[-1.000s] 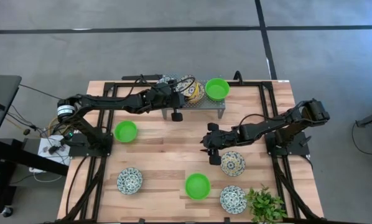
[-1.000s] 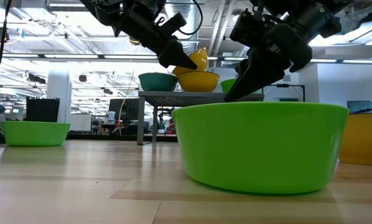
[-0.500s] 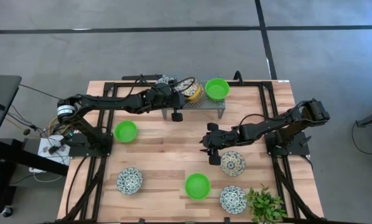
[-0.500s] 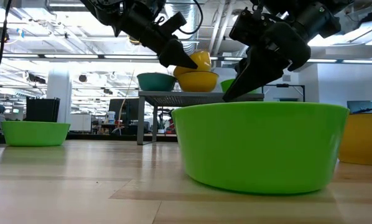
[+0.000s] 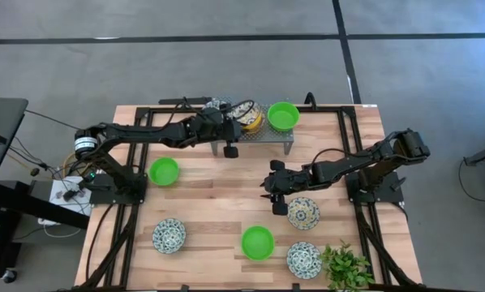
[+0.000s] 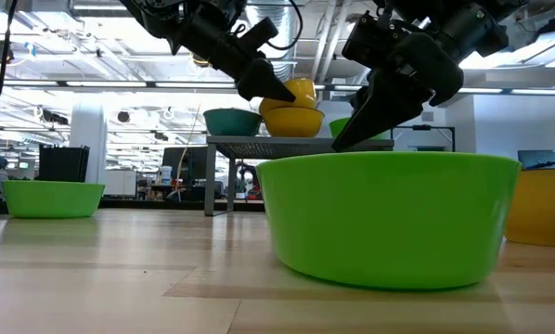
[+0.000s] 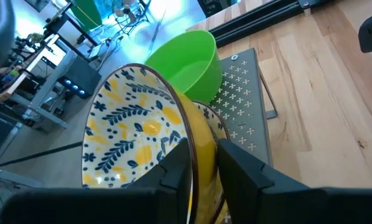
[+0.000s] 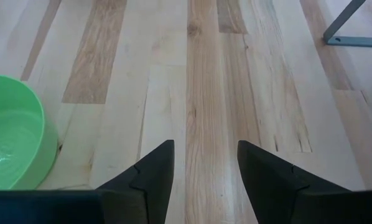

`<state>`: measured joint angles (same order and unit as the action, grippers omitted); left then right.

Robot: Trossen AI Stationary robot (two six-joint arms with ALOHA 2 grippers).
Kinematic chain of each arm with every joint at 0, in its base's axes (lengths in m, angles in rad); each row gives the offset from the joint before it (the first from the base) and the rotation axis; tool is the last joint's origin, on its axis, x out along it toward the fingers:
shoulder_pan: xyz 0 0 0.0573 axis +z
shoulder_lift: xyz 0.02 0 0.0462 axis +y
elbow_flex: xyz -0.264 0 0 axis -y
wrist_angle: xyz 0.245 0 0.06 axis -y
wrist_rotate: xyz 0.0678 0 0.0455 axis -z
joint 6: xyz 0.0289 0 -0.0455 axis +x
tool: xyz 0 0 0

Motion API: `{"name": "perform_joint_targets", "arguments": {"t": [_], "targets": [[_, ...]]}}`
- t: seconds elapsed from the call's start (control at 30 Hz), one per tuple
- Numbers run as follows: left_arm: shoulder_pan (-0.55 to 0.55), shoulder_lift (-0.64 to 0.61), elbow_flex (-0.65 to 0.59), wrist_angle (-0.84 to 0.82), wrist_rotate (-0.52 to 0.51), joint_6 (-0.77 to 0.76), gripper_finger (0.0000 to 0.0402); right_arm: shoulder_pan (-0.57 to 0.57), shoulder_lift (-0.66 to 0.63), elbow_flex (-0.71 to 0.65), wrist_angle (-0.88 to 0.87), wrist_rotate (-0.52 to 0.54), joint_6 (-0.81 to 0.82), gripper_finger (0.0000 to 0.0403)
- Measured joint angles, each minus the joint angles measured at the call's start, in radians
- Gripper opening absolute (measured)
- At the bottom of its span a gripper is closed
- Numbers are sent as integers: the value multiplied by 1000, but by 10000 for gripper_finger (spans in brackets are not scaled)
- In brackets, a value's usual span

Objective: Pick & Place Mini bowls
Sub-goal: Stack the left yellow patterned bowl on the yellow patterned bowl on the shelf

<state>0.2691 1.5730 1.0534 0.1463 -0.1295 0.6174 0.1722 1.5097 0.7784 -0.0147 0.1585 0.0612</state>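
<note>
My left gripper (image 5: 236, 120) reaches over the grey rack (image 5: 263, 136) at the table's far edge and has opened a little around the rim of a yellow patterned bowl (image 7: 133, 130). That bowl is tilted above a second yellow bowl (image 6: 296, 121) standing on the rack. A green bowl (image 7: 186, 59) and a teal-sided bowl (image 6: 233, 121) also stand on the rack. My right gripper (image 5: 273, 193) is open and hangs over mid-table, just left of a cream patterned bowl (image 5: 303, 212). My left gripper is letting go of the yellow patterned bowl's rim (image 7: 191, 140), with one finger (image 7: 176, 168) inside the bowl and the other finger (image 7: 239, 171) outside. The bowl stands slightly tilted between the fingers. Its lower edge is at the yellow bowl beneath; whether they touch I cannot tell.
On the table stand a green bowl (image 5: 163, 170) at left, a blue-and-white bowl (image 5: 169, 234), a green bowl (image 5: 257, 242) near the front, and another blue-and-white bowl (image 5: 303, 259). A leafy plant (image 5: 345, 268) occupies the near right corner. Bare wood lies between the rack and the front bowls.
The yellow bowl in my left gripper has tipped a little and come down closer onto the yellow bowl on the rack. My right arm has kept still.
</note>
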Motion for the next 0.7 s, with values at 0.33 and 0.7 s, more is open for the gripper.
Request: {"name": "perform_joint_targets", "arguments": {"t": [0.33, 0.7], "targets": [[32, 0, 0, 12, 30, 0, 76, 0, 0, 0, 0, 0, -5, 172], [41, 24, -2, 53, 96, 4, 76, 0, 0, 0, 0, 0, -10, 172]]}}
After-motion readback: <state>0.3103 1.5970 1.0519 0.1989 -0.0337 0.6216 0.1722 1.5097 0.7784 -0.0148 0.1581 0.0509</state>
